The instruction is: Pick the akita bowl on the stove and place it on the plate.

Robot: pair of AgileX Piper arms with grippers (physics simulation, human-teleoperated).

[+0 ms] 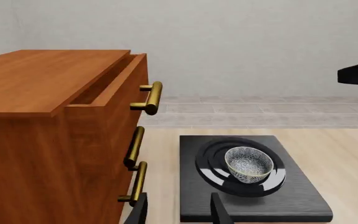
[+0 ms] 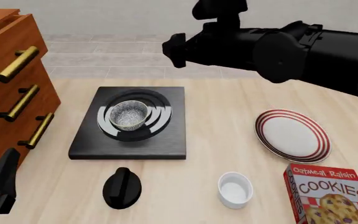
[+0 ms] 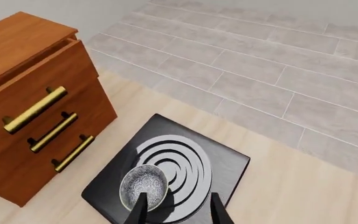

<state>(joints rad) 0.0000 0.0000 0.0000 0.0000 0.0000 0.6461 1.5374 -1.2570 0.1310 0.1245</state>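
The akita bowl point(image 2: 129, 115), speckled grey-white outside and inside, sits upright on the rings of the black stove point(image 2: 86, 144). The plate point(image 2: 292, 135), white with red rim stripes, lies on the table to the stove's right. My right gripper point(image 3: 179, 212) hovers high above the stove, open and empty; the bowl point(image 3: 143, 186) shows just beyond its fingertips. My left gripper point(image 1: 179, 213) is open and empty too. It is low at the table's near left, beside the cabinet, short of the stove point(image 1: 291, 200) and the bowl point(image 1: 249, 163).
A wooden drawer cabinet point(image 2: 5, 93) with brass handles stands left of the stove, its top drawer slightly open. In front of the stove lie a black round knob point(image 2: 122, 187) and a white ramekin point(image 2: 235, 189). A cookie box point(image 2: 331, 198) stands at the near right.
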